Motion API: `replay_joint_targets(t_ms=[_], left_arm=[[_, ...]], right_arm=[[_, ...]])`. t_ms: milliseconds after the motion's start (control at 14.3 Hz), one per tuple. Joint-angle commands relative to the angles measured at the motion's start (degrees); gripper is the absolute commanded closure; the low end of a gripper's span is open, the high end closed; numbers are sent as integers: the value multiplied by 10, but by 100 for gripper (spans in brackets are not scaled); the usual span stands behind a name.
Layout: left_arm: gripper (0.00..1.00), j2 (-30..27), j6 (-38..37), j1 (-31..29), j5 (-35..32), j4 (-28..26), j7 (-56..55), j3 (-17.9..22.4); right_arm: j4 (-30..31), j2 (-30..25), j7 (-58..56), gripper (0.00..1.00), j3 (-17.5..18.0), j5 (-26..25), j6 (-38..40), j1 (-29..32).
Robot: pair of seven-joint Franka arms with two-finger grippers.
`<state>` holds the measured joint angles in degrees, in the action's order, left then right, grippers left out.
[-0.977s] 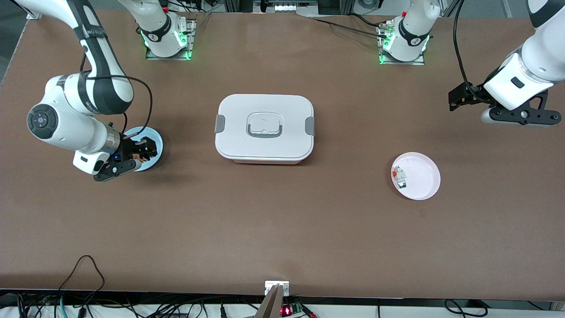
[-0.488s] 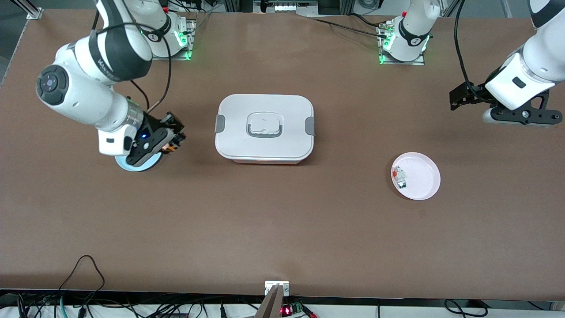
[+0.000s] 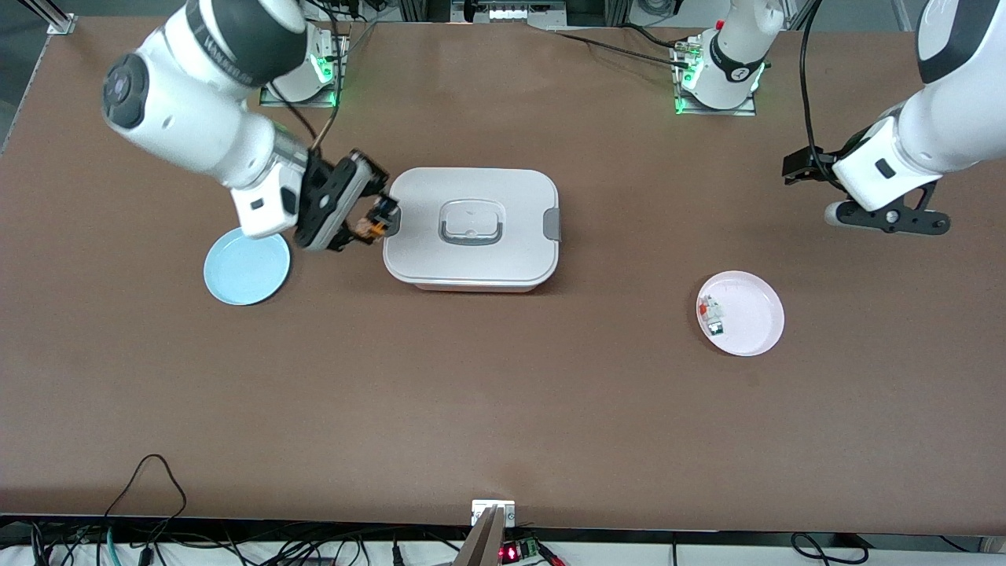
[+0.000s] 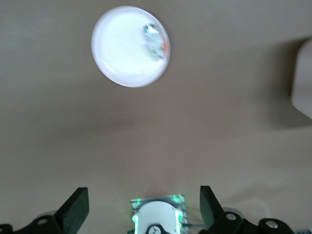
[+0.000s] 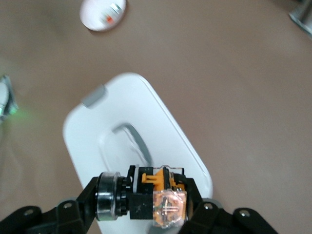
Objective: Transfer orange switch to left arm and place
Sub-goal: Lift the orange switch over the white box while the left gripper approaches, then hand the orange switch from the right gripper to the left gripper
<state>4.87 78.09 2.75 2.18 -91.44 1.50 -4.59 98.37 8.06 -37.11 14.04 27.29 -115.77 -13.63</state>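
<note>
My right gripper (image 3: 376, 220) is shut on the orange switch (image 3: 368, 226) and holds it in the air over the edge of the white box (image 3: 471, 263) toward the right arm's end. In the right wrist view the switch (image 5: 158, 197) sits crosswise between the black fingers, its black body with a silver ring at one end and its orange block at the other, with the box lid (image 5: 146, 122) below it. My left gripper (image 3: 792, 169) is open and empty, up over the table at the left arm's end; its fingers (image 4: 77, 208) stand wide apart.
An empty blue plate (image 3: 247, 266) lies beside the box toward the right arm's end. A pink plate (image 3: 754, 314) with small red-white-green parts (image 3: 712, 314) lies toward the left arm's end, nearer the front camera; it also shows in the left wrist view (image 4: 126, 48).
My right gripper has risen off the blue plate with the switch and moved to the box's edge. My left arm has shifted a little toward the middle of the table.
</note>
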Motion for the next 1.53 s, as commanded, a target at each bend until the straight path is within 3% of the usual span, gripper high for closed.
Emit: replay_joint_targets(t_ms=[0,419,837,1047,1256,1465], left_arm=[[0,1,-20,-16,95,7,40,5],[0,9,-20,-119,452,-64,81,6],[1,8,64,-113,689,-131,81,-25],[1,8,107,-113,758,-163,81,-51],[1,-2,157,-114,869,-233,79,-95],[1,-14,157,-115,898,-255,5,-102]], right_arm=[[-27,0,-28,97,-8,60,-20,-40],[-27,6,-59,97,-8,184,-146,-113],[-27,29,-59,97,-8,285,-283,-189],[-27,29,-58,97,-8,336,-339,-227],[-27,29,-55,97,-8,338,-380,-255],[-27,36,-50,97,-8,338,-408,-275]])
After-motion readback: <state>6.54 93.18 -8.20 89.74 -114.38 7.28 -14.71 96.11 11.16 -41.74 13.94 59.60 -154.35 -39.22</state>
